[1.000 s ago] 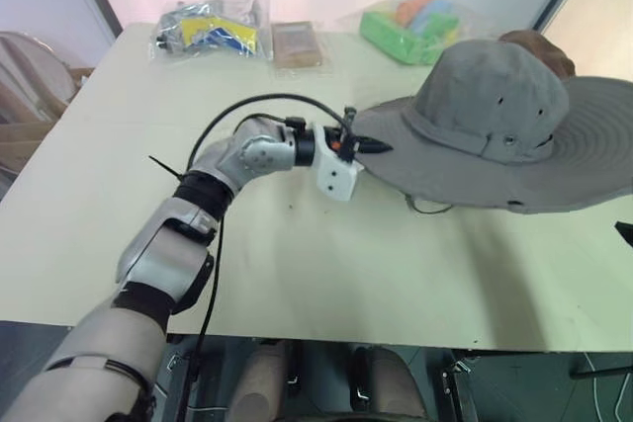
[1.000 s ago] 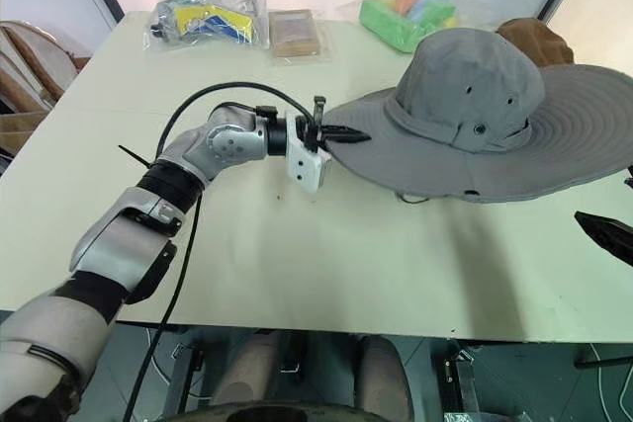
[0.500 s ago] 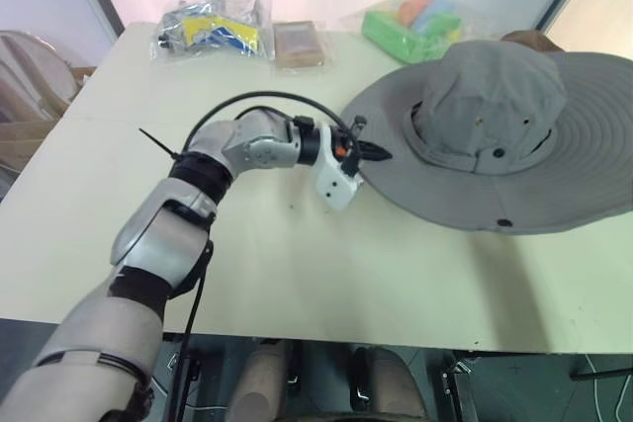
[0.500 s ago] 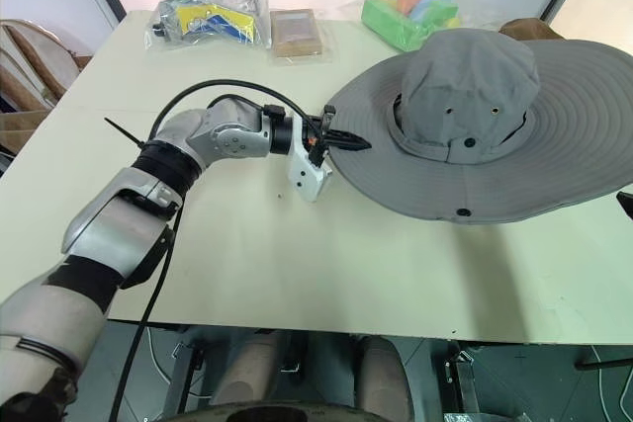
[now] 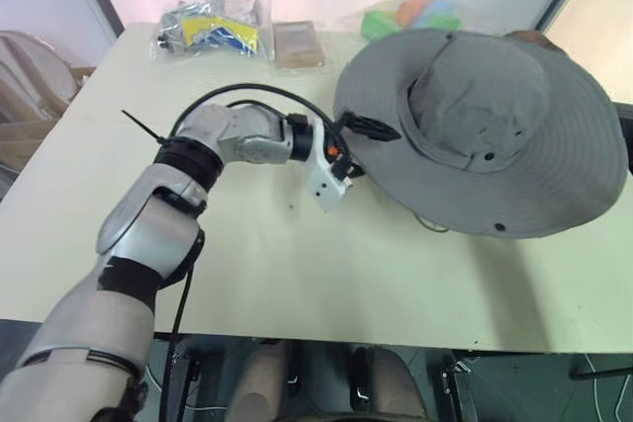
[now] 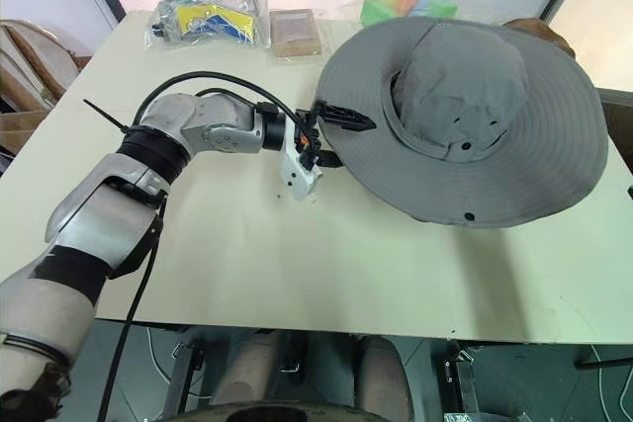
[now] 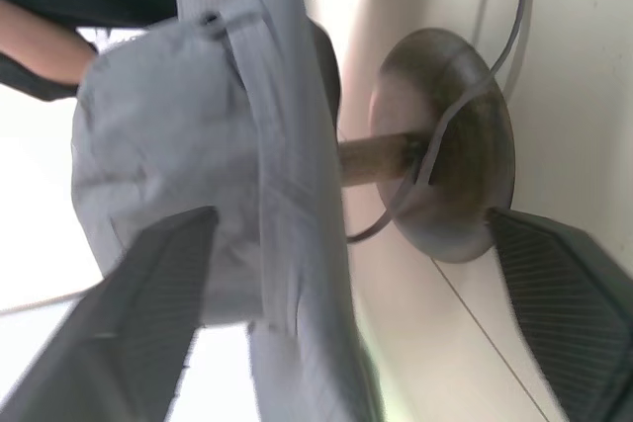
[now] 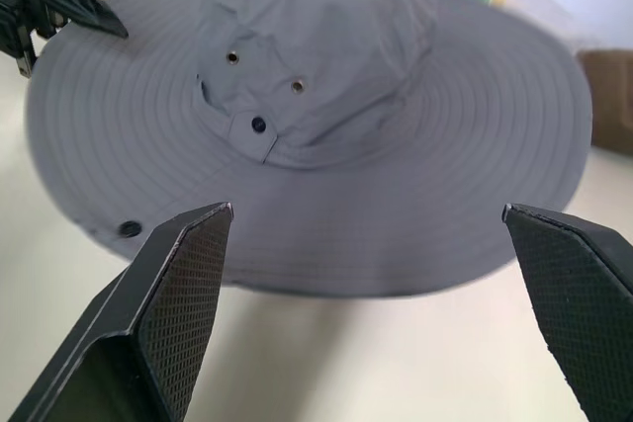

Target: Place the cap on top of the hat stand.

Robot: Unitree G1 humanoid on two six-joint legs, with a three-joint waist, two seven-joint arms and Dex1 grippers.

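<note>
The cap, a wide-brimmed grey fabric hat, sits crown up over the hat stand at the table's right. In the left wrist view the hat stand's round brown base and thin stem show under the brim. My left gripper is open at the brim's left edge, one finger above the fabric and one below. My right gripper is open and faces the cap from the near right side, apart from it. A chin cord hangs below the brim.
A small brown cap lies behind the grey one. Along the table's far edge lie a clear bag of yellow and blue items, a brown packet and a bag of coloured blocks. The near table surface is bare.
My left gripper was shut on the brim's left edge and has now opened, its wrist rolled. The cap went from tilted, with its right brim raised, to sitting lower on the right and more level.
</note>
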